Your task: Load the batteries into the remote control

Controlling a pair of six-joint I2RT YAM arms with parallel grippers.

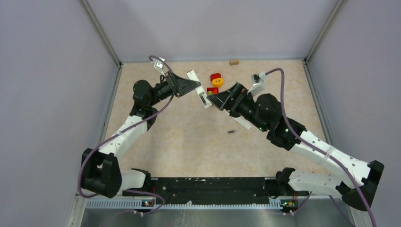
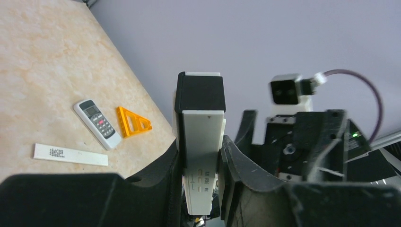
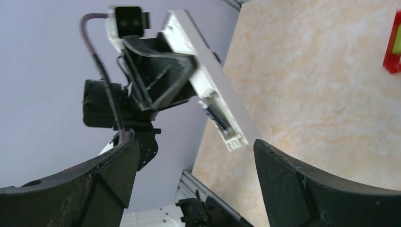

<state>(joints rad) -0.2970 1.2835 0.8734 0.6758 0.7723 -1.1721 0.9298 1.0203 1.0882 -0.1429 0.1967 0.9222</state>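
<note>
My left gripper (image 2: pixel 201 144) is shut on the white remote control (image 2: pixel 202 137), which it holds in the air, raised off the table. From above, the remote control (image 1: pixel 198 88) slants between the two arms. Its open compartment faces the right wrist camera, with a dark battery (image 3: pixel 217 117) lying inside. My right gripper (image 3: pixel 196 142) stands open and empty just short of the remote's lower end, and from above the right gripper (image 1: pixel 213 100) is close beside it. Another small dark battery (image 1: pixel 231 132) lies loose on the table.
A second remote (image 2: pixel 97 124), an orange triangle (image 2: pixel 133 122) and a flat white strip (image 2: pixel 71 154) lie on the table near the right arm. Red and yellow pieces (image 1: pixel 215 81) sit behind the grippers. A tan block (image 1: pixel 233 61) lies by the back wall.
</note>
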